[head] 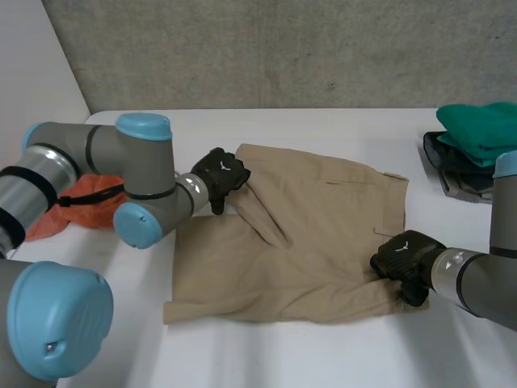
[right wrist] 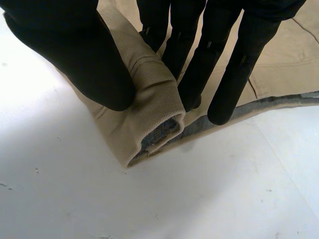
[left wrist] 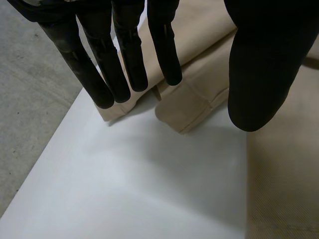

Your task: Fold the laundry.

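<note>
Tan shorts [head: 307,234] lie spread flat on the white table [head: 323,356], one leg partly folded over at the far left. My left hand [head: 220,174] hovers at that far-left leg end. In its wrist view the left hand [left wrist: 124,55] has straight fingers and the thumb held apart, with nothing between them; the tan leg hems [left wrist: 199,94] lie just past the fingertips. My right hand [head: 404,257] sits at the near right corner of the shorts, at the waistband. There the right hand [right wrist: 75,50] pinches a raised fold of the waistband [right wrist: 154,104] between thumb and fingers.
An orange cloth [head: 81,202] lies bunched at the left behind my left arm. At the far right edge stands a stack with a green garment [head: 477,129] on top of dark ones [head: 452,170]. A grey wall runs behind the table.
</note>
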`<state>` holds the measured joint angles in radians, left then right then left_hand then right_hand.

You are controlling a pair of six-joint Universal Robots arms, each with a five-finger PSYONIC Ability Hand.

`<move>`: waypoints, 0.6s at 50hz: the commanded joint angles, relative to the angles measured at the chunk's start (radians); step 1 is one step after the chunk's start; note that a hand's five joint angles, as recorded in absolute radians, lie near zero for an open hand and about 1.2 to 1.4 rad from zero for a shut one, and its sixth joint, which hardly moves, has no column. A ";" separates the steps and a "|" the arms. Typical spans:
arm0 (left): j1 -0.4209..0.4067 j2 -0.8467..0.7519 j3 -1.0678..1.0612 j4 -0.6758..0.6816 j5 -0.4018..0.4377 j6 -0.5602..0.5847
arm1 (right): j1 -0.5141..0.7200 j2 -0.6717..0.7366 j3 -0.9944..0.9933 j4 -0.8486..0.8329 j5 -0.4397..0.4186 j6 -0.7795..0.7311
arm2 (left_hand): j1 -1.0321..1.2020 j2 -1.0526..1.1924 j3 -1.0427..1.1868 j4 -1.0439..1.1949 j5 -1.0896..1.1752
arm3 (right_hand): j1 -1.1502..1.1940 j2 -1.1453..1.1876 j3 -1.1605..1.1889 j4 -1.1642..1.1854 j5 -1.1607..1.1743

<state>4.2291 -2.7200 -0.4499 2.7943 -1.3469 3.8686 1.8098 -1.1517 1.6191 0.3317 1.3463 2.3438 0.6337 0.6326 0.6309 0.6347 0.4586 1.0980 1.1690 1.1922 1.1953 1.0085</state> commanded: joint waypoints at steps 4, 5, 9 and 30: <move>-0.032 -0.062 0.075 0.057 -0.089 0.106 | -0.007 -0.011 0.008 0.001 -0.001 0.000 | 0.403 0.404 0.406 0.402 0.404 | 0.298 0.227 0.204 0.201 0.213; -0.034 -0.070 0.086 0.057 -0.093 0.120 | -0.007 -0.011 0.010 0.001 -0.001 0.000 | 0.457 0.458 0.460 0.456 0.458 | 0.298 0.227 0.204 0.201 0.213; -0.047 -0.115 0.128 0.044 -0.116 0.213 | -0.009 -0.026 0.024 0.001 -0.004 0.000 | 0.616 0.617 0.619 0.615 0.616 | 0.298 0.227 0.204 0.201 0.213; -0.028 -0.063 0.099 0.051 -0.098 0.116 | -0.030 -0.094 0.056 -0.005 -0.010 0.020 | 0.109 0.110 0.111 0.108 0.109 | 0.298 0.227 0.204 0.201 0.213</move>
<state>4.1851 -2.8551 -0.2804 2.8238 -1.4597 4.1556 1.7824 -1.2438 1.6755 0.3261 1.3360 2.3643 0.9068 0.9349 0.9509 0.9522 0.7759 1.0980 1.1690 1.1922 1.1953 1.0085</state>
